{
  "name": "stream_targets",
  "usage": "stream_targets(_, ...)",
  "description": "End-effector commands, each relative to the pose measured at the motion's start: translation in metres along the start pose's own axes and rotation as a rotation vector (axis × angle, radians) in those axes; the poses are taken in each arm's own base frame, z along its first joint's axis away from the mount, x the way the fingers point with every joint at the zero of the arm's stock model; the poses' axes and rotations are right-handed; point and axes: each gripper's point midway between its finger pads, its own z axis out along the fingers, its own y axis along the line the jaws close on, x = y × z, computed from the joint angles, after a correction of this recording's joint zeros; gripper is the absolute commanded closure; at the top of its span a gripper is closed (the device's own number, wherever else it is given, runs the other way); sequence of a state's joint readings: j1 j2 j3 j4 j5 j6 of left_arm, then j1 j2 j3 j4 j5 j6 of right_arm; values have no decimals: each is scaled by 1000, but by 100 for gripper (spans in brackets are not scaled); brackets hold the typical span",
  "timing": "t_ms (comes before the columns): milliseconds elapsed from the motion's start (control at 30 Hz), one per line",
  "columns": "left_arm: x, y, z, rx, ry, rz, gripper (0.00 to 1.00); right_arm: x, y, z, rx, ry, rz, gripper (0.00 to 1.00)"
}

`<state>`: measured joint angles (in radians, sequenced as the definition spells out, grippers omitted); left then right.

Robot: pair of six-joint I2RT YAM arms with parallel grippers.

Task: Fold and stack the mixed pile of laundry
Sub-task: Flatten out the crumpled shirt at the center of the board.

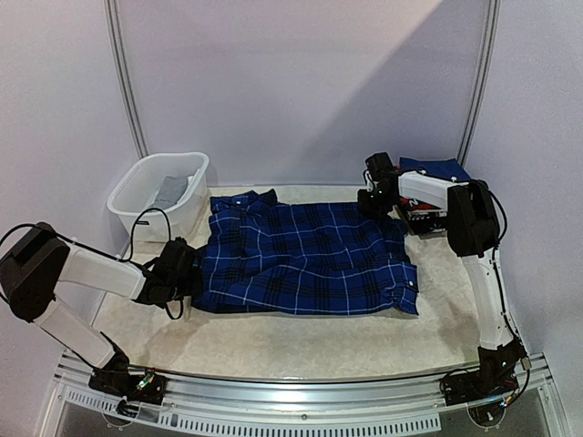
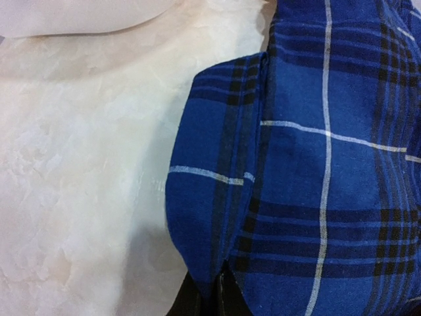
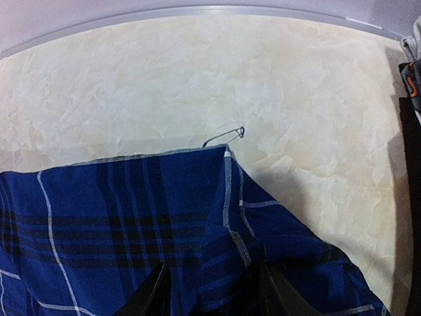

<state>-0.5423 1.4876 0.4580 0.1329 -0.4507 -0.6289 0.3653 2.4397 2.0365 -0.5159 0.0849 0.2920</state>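
Note:
A dark blue plaid shirt (image 1: pixel 305 255) with thin light lines lies spread flat across the middle of the table. My left gripper (image 1: pixel 179 273) is at its left edge, and in the left wrist view it (image 2: pixel 214 293) is shut on a fold of the plaid cloth (image 2: pixel 316 164). My right gripper (image 1: pixel 376 202) is at the shirt's far right corner. In the right wrist view its fingers (image 3: pixel 152 289) stand wide apart, straddling a bunched corner of the shirt (image 3: pixel 131 217). A grey garment (image 1: pixel 169 191) lies in the basket. No white shirt shows.
A white smooth-sided basket (image 1: pixel 137 196) stands at the back left, close behind my left arm. Folded dark blue cloth (image 1: pixel 435 168) sits on dark and red items (image 1: pixel 422 221) at the back right. A loose thread (image 3: pixel 223 135) lies by the shirt corner.

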Motion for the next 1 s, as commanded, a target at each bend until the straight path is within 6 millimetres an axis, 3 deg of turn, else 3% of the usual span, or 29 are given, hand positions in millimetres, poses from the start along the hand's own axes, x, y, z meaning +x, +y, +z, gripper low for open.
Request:
stream_targets(0,7,9,4,-39,16,21,100,4,-2,9,-6,13,21,55)
stream_targets(267,8,10,4,-41,16,21,100,-1,-9,19,45,-7,29,67)
stream_targets(533,9,10,6,-48,15,17,100,-29,-24,19,87,-78,37,100)
stream_targets(967,7,21,2,-98,2,-5,100,-69,-72,22,122,-183,120,100)
